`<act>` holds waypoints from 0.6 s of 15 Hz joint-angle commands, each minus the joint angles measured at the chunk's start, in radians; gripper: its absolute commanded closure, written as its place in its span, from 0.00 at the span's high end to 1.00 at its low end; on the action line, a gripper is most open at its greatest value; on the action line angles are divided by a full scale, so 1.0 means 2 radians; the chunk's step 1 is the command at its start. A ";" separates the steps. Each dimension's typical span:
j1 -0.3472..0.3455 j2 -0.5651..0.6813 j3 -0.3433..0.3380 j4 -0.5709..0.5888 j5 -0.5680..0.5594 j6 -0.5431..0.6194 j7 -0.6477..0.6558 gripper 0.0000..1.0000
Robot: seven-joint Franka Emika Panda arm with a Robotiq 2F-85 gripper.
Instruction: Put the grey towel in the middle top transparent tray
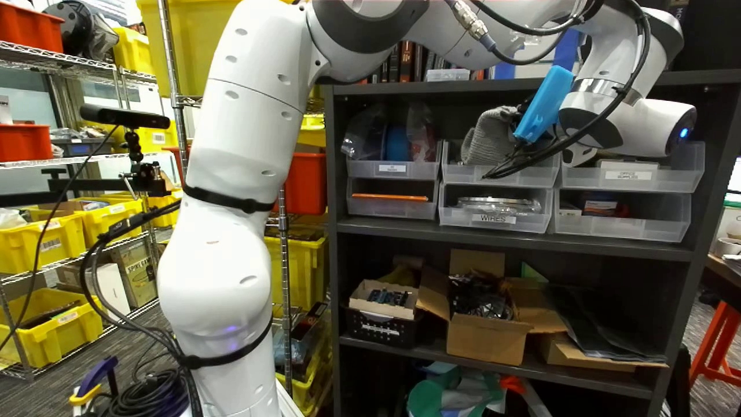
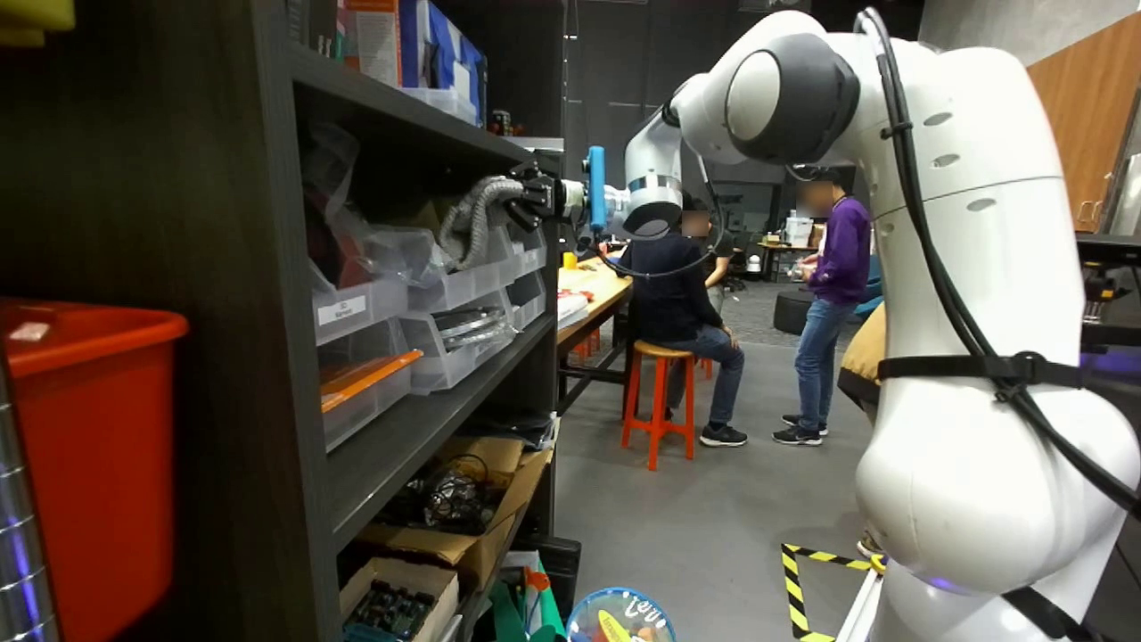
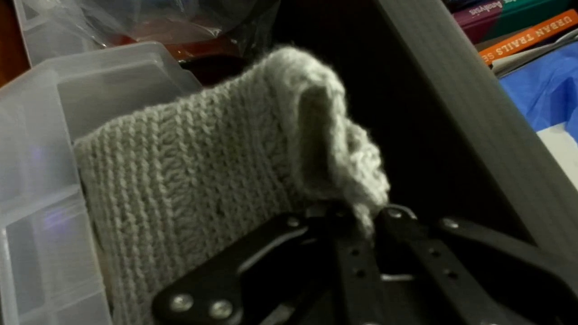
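In both exterior views a dark shelf unit (image 1: pixel 515 233) stands, and on its upper board there are two rows of translucent bins. The middle top tray (image 1: pixel 462 175) is between the left bin (image 1: pixel 365 169), with plastic-wrapped things, and the right bin (image 1: pixel 587 178), labelled OFFICE SUPPLIES. Under it is the bin marked WIRES (image 1: pixel 457 216). On the board below is a cardboard box (image 1: pixel 486 343). At the left of the room, yellow bins (image 1: pixel 43 243) stand on a wire rack (image 1: pixel 69 68). In an exterior view, far behind, a seated person (image 2: pixel 677 285) is on a stool (image 2: pixel 661 350), near a wooden table (image 2: pixel 593 308), and a person in purple (image 2: pixel 838 250) stands.

The gripper (image 3: pixel 368 216) has its fingers (image 3: pixel 402 230) nearly together, and the narrow gap is filled by an edge of the grey towel (image 3: pixel 194 180), which is clamped there.

The towel hangs folded at the mouth of the middle top tray; how deep it goes inside, I cannot tell. Its long axis is steep but tilted: in both exterior views the lower end points down and leftward from the fingers.
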 commanded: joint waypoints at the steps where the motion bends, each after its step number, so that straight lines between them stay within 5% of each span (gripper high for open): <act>1: 0.012 0.002 0.009 0.019 -0.003 0.026 0.027 0.02; 7: 0.021 0.009 0.019 0.025 -0.005 0.042 0.035 0.02; 8: 0.021 0.008 0.019 0.024 -0.005 0.042 0.037 0.08; 9: 0.021 0.009 0.019 0.026 -0.005 0.042 0.038 0.33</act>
